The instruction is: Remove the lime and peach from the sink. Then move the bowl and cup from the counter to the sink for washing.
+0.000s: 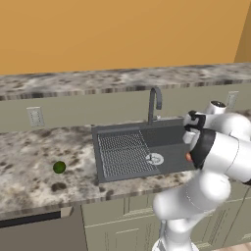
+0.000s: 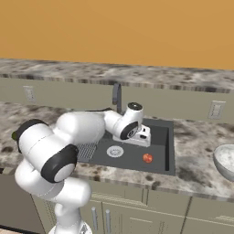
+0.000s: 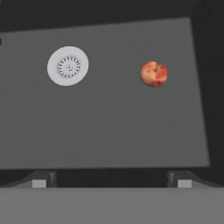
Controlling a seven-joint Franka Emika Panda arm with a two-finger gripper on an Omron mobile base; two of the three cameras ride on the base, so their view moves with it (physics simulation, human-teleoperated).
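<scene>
— Lime (image 1: 59,167) first: where does it sit?
— On the worktop (image 1: 29,157), left of the sink (image 1: 142,147), well apart from it.
— And the peach (image 3: 153,74)?
— On the basin floor, to the right of the silver drain (image 3: 68,66), apart from it.
— What of the end effector (image 3: 111,183)?
— Hanging above the basin, fingers spread wide, pinching nothing.
— Farther right?
— The bowl (image 2: 226,161) stands on the worktop, right of the sink.

Peach (image 3: 154,74) in sink (image 2: 157,132); lime (image 1: 59,167) and bowl (image 2: 226,161) on counter
</scene>
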